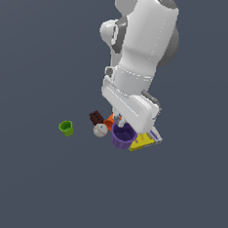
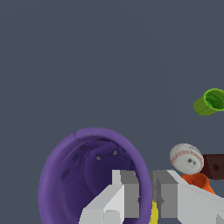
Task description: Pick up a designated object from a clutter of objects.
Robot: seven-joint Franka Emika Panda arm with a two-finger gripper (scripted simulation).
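The purple cup [image 1: 122,138] with a flared rim stands in the clutter, under the arm's hand. In the wrist view the cup [image 2: 78,175] fills the lower part of the picture and I look into its mouth. My gripper [image 2: 145,177] straddles the cup's rim: one finger [image 2: 127,188] is inside the cup, the other finger [image 2: 166,188] is outside, and both press against the wall. In the exterior view the gripper [image 1: 119,122] is mostly hidden by the white hand. I cannot tell whether the cup is off the floor.
A white baseball [image 1: 100,130] [image 2: 187,158], a dark brown block [image 1: 96,117] [image 2: 215,165] and an orange cup [image 1: 109,121] [image 2: 197,180] lie close beside the purple cup. A yellow flat box [image 1: 144,140] lies on its other side. A green cup [image 1: 66,127] [image 2: 211,101] stands apart toward the exterior view's left.
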